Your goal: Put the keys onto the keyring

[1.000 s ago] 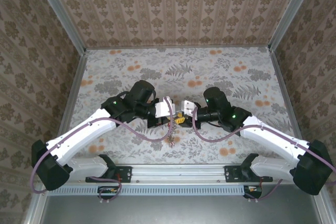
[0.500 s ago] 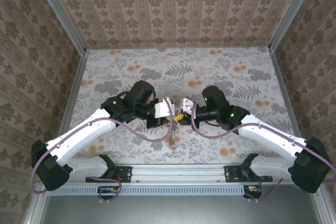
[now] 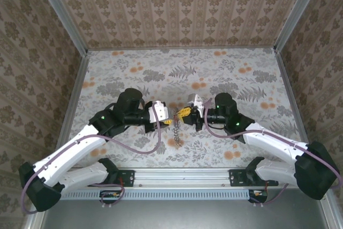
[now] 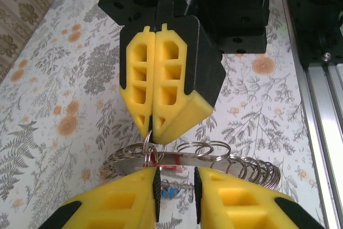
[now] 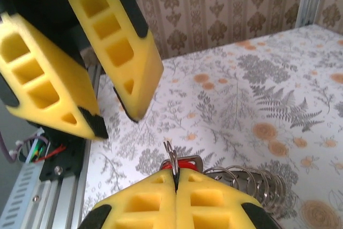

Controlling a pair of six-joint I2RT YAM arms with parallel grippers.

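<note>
The right tool (image 5: 176, 175) is pinched shut on the keyring (image 4: 206, 148) at one thin loop, rest dangling under it. The left tool (image 4: 176, 179) is parted, just beside the right tool. Likely light, floppy, slippery; grip the loop edge.

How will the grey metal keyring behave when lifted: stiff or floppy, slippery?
Probably floppy: the round grey metal keyring strung with wire loops dangles as a loose strand below the shut right claw. Likely to swing, since just one thin loop sits between the yellow fingers. Possibly slippery: bare wire.
</note>
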